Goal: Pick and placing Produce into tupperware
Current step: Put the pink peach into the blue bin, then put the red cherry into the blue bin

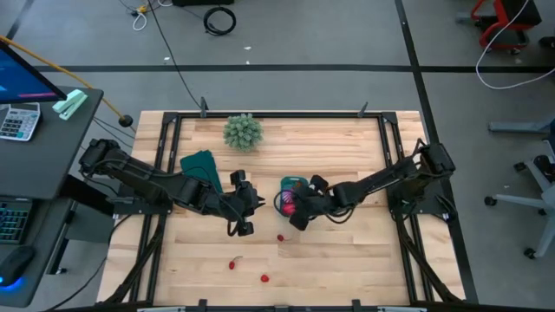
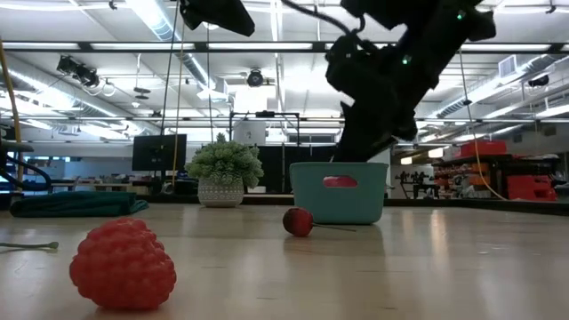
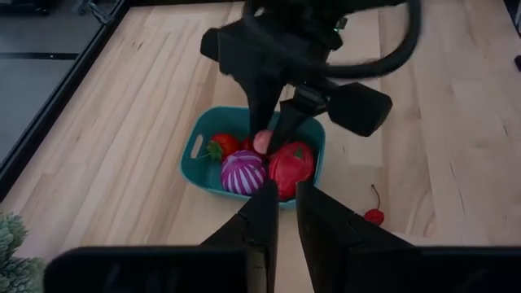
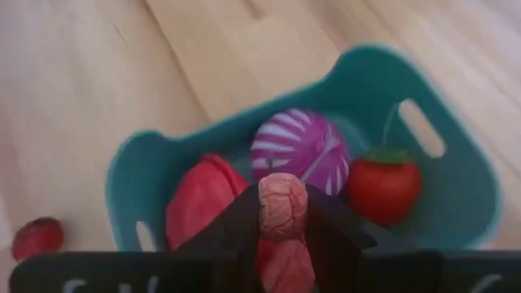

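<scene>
While the right gripper (image 4: 282,213) hangs over the teal tub (image 4: 456,155), near the middle of the high view, its two dark fingers are parted on either side of a small pink, wrinkled piece of produce (image 4: 282,203). Inside the smooth plastic tub, which has rounded corners and slot handles, lie a purple ball with white stripes (image 4: 299,146), a glossy red tomato with green top (image 4: 384,185) and a red ribbed fruit (image 4: 199,199). Left of the tub, the left gripper (image 3: 281,213) waits with its fingers only narrowly apart. On the pale wooden worktop (image 1: 347,251) a cherry with stem (image 2: 299,221) rests just beside the tub, and a bumpy red berry (image 2: 123,263) lies lower left in the low view. A spiky pale-green plant (image 1: 243,131) and a dark green flat piece (image 1: 199,165) stand upper left in the high view.
</scene>
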You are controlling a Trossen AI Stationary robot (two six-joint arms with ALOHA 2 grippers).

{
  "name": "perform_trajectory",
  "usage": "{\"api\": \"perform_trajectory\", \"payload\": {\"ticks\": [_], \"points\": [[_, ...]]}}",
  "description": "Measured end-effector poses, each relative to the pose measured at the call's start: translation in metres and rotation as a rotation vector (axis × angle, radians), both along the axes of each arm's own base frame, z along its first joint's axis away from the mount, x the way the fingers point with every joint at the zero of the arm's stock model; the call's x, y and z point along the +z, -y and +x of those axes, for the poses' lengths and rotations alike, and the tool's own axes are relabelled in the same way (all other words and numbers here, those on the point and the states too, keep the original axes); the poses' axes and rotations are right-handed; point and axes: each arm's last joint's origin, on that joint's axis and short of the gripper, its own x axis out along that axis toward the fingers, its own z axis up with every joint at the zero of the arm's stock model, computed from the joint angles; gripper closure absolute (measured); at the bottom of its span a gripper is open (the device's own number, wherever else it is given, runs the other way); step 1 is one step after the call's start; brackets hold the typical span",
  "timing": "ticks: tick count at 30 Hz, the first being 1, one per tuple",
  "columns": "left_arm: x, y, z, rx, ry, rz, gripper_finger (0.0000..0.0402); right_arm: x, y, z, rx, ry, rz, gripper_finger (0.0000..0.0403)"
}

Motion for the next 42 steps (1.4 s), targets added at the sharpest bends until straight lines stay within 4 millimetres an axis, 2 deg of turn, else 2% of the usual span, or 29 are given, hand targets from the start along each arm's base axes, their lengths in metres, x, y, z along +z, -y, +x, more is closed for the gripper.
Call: {"api": "perform_trajectory", "payload": {"ticks": [7, 17, 21, 25, 29, 34, 38, 42], "points": [[0.0, 0.0, 0.0, 0.0, -0.002, 0.002, 0.0341, -0.001, 0.008, 0.002, 0.054, -0.035, 0.068, 0.0292], [0.0, 0.0, 0.0, -0.002, -0.002, 0.003, 0.0349, 0.0, 0.007, 0.002, 0.065, -0.031, 0.067, 0.0228], [0.0, 0.0, 0.0, -0.002, -0.003, 0.003, 0.035, 0.007, 0.007, 0.001, 0.091, -0.007, 0.057, 0.0214], [0.0, 0.0, 0.0, -0.002, -0.002, 0.003, 0.0345, 0.023, 0.004, 0.001, 0.106, 0.075, 0.068, 0.0211], [0.0, 0.0, 0.0, -0.002, -0.002, 0.003, 0.0342, 0.037, -0.015, 0.002, 0.136, 0.201, 0.139, 0.0215], [0.0, 0.0, 0.0, -0.002, -0.001, 0.002, 0.0349, 0.037, -0.061, -0.002, 0.286, 0.274, 0.207, 0.0217], [0.0, 0.0, 0.0, -0.002, 0.0, 0.002, 0.0349, 0.032, -0.095, -0.017, 0.366, 0.271, 0.125, 0.0217], [0.0, 0.0, 0.0, 0.0, 0.005, -0.003, 0.0344, 0.029, -0.112, -0.03, 0.39, 0.27, 0.025, 0.0217]]}}
